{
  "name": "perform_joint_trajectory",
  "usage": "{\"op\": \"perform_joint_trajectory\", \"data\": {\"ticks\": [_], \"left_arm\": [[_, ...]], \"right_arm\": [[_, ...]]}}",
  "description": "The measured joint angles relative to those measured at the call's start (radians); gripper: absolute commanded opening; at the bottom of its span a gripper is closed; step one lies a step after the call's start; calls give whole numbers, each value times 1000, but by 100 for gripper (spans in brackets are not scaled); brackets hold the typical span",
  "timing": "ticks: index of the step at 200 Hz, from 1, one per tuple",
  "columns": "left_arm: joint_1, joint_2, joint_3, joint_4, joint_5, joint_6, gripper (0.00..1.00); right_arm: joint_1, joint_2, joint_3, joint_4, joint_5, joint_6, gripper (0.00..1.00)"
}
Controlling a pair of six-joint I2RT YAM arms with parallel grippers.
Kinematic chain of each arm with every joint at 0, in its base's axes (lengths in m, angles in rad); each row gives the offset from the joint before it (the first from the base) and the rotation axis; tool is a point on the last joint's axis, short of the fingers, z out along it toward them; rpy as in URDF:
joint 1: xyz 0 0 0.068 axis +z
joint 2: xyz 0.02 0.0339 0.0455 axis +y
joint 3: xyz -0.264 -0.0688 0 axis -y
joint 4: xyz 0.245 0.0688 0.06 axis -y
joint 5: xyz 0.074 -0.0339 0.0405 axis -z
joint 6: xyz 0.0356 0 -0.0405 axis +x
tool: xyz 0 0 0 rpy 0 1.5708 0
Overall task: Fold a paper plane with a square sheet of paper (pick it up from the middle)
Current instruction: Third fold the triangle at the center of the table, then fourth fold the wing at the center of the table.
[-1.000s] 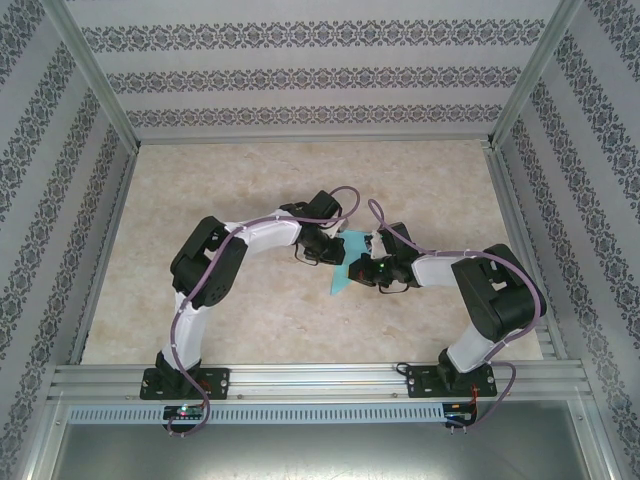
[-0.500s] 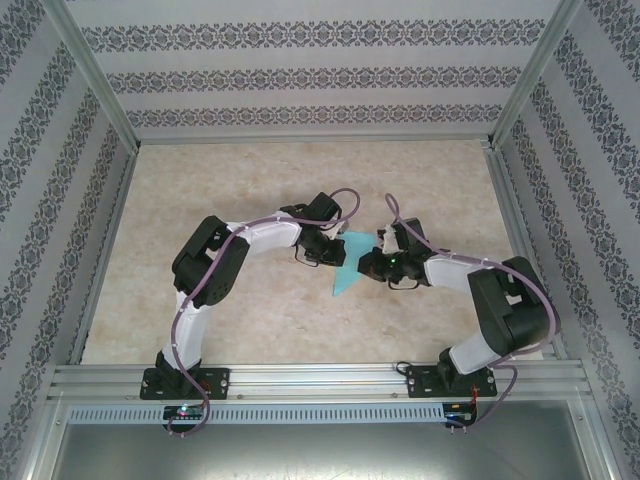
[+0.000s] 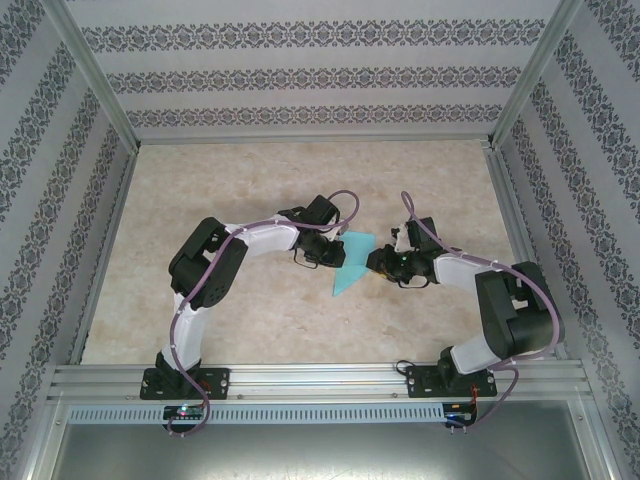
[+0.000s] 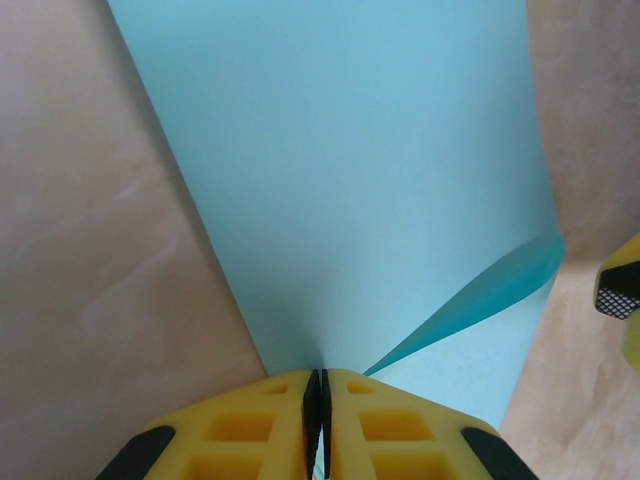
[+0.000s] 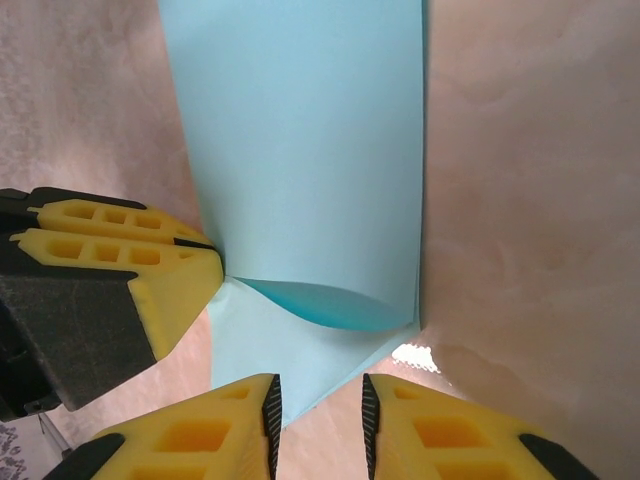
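The square sheet of paper (image 3: 350,266) is light cyan and partly folded, with one flap curling up over the rest (image 5: 300,150). From above it looks like a wedge pointing toward the near left. My left gripper (image 4: 320,385) is shut on the sheet's edge (image 4: 340,170), and from above the left gripper (image 3: 340,251) sits at the sheet's left side. My right gripper (image 5: 318,415) is open, with only the sheet's near corner reaching its left pad. It stands just right of the sheet, seen from above as the right gripper (image 3: 373,262). The paper plane is out of view.
The marbled beige table top (image 3: 250,180) is fenced by aluminium rails (image 3: 300,378) and patterned walls. Both arms reach in toward the centre, their fingers close together: the left gripper's yellow fingers (image 5: 130,260) show beside the sheet in the right wrist view.
My right gripper has opened and drawn back a little to the right, off the sheet. The left gripper stays shut on the paper, which has shifted slightly.
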Motion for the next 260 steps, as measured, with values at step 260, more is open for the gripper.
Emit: {"op": "perform_joint_trajectory", "data": {"ticks": [260], "left_arm": [[-1, -12, -28, 34, -2, 11, 16]], "right_arm": [[8, 61, 0, 119, -63, 109, 33]]}}
